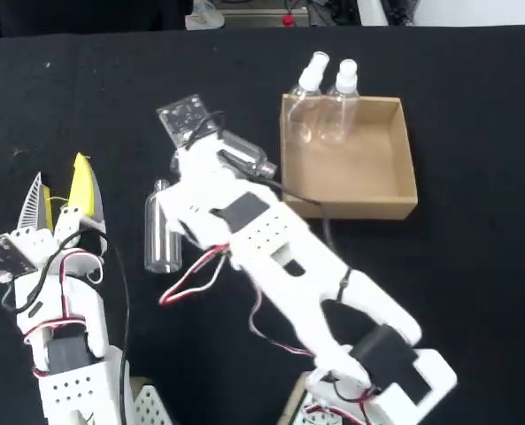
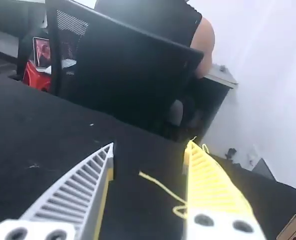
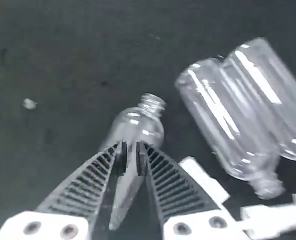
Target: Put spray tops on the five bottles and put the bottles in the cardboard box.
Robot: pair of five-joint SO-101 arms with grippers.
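My right gripper [image 3: 130, 152] has its fingers almost together, their tips over the shoulder of a clear uncapped bottle [image 3: 138, 125] lying on the black table; they are not around it. Two more clear bottles [image 3: 222, 130] [image 3: 272, 90] lie side by side close by. From above, my right arm [image 1: 244, 221] reaches to the table's middle, with one bottle [image 1: 163, 226] on its left and another [image 1: 244, 155] beside its wrist. Two bottles with white spray tops [image 1: 311, 97] [image 1: 342, 97] stand in the cardboard box [image 1: 395, 208]. My left gripper [image 1: 60, 170] [image 2: 150, 146] is open at the left with nothing in it.
White plastic pieces [image 3: 202, 177] lie near the right gripper's base; what they are I cannot tell. Red and white wires [image 1: 187, 279] hang beside the right arm. A black chair [image 2: 128, 75] stands beyond the table's edge in the left wrist view.
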